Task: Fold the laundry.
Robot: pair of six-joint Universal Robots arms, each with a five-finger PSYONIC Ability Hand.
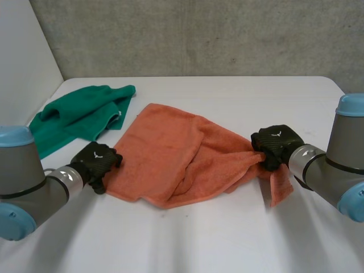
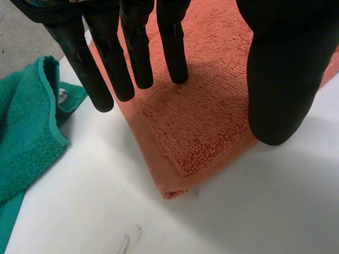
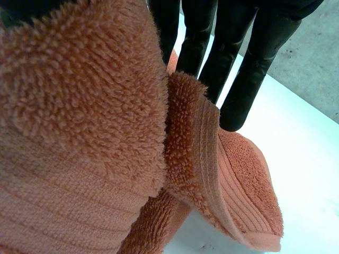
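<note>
Step in hand, as judged: flattening the orange towel (image 1: pixel 170 153) before the first fold, since its right half is rumpled. It lies mid-worktop (image 1: pixel 227 239). The bunched right corner is pinched in the right hand (image 1: pixel 276 147) and held off the surface, with a flap hanging below. The left hand (image 1: pixel 98 162) is poised over the near-left corner, fingers (image 2: pixel 139 58) straight and spread, nothing gripped. Next, that corner needs pinning or pinching, then tension rightward. Room is open near and right. The green towel (image 1: pixel 79 116) crowds the far-left edge.
</note>
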